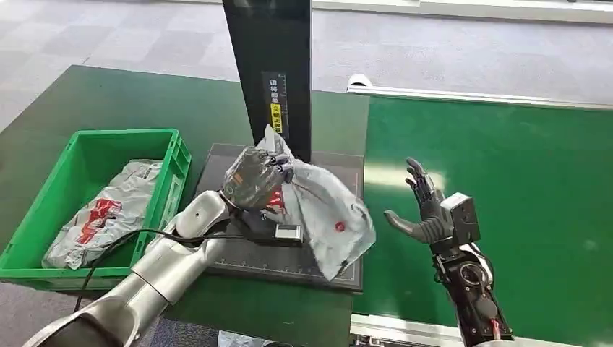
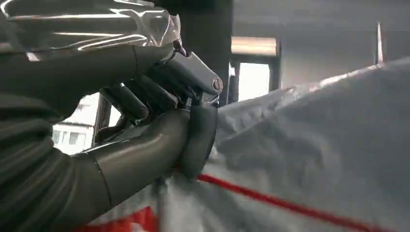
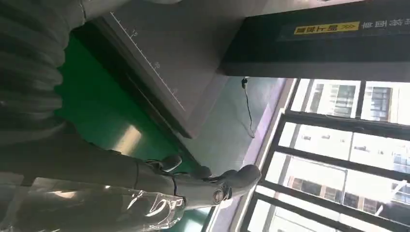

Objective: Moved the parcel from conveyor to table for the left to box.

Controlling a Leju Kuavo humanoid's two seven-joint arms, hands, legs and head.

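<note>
parcel (image 1: 329,210) held above the dark pad (image 1: 224,166) on the worktop (image 1: 108,101) | left hand (image 1: 254,177) grips its top edge | right hand (image 1: 426,210) spread, holding nothing, over belt (image 1: 520,181) | bin (image 1: 170,181) just left of the pad | risk: thin floppy bag may slip out or catch the bin rim

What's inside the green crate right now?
The crate holds one crumpled grey parcel with red print, lying on its floor. Anything beneath that parcel is covered.
</note>
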